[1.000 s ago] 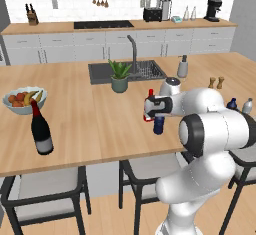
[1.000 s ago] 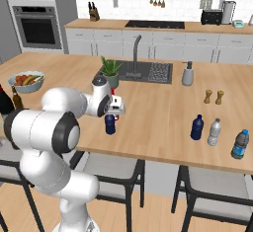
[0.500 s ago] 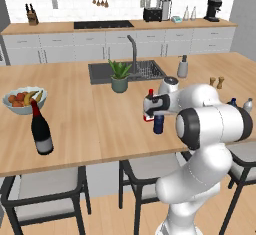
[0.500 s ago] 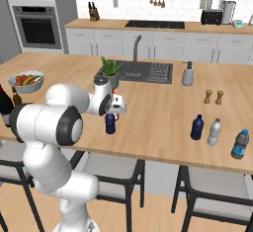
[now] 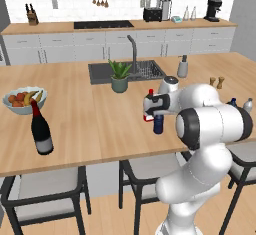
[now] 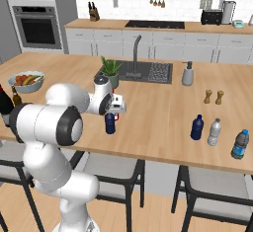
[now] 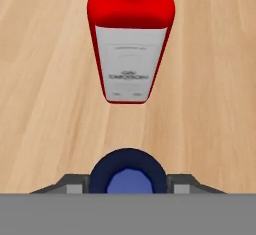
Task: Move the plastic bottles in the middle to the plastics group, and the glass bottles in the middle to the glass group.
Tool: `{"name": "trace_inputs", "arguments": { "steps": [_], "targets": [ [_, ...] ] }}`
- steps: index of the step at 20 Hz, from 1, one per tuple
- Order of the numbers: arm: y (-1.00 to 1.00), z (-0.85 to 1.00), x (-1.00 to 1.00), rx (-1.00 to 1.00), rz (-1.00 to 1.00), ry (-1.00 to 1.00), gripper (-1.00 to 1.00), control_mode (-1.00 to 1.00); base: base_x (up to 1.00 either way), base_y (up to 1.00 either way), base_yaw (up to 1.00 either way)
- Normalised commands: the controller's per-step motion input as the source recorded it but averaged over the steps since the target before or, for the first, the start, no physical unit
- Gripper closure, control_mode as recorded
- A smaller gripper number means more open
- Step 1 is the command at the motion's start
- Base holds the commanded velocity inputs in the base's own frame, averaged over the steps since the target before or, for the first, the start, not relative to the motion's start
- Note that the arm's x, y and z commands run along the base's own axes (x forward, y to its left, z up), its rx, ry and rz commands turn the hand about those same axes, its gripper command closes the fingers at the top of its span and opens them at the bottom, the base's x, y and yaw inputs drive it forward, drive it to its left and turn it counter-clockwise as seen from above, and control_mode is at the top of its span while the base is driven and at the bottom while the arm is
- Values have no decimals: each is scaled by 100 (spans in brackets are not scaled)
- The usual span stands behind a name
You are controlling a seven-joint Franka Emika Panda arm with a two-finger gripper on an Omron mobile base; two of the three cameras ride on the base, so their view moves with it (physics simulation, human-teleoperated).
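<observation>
Gripper [image 7: 128, 191] straddles navy plastic bottle [image 7: 128, 178] at frame bottom, grip unconfirmed; red glass bottle [image 7: 131, 39] just beyond mid-counter; second navy bottle [image 6: 197, 127] already beside pale grey bottle [image 6: 214, 132].

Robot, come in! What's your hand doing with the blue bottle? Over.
Gripper straddling navy bottle from above; grip unclear. Red bottle close beside it. Nothing blocking.
</observation>
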Motion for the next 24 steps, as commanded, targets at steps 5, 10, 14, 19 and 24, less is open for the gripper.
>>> {"name": "trace_inputs", "arguments": {
  "steps": [5, 10, 14, 19, 24],
  "targets": [
    [-14, 15, -49, 0, -2, -7, 100, -100, 0, 0, 0],
    [-54, 47, -47, 5, -3, -14, 100, -100, 0, 0, 0],
    [-73, 56, -5, 4, -4, -4, 100, -100, 0, 0, 0],
    [-90, 17, -13, 1, -1, -1, 100, -100, 0, 0, 0],
    [-92, -13, -16, 0, 0, 0, 100, -100, 0, 0, 0]
  ]
}}
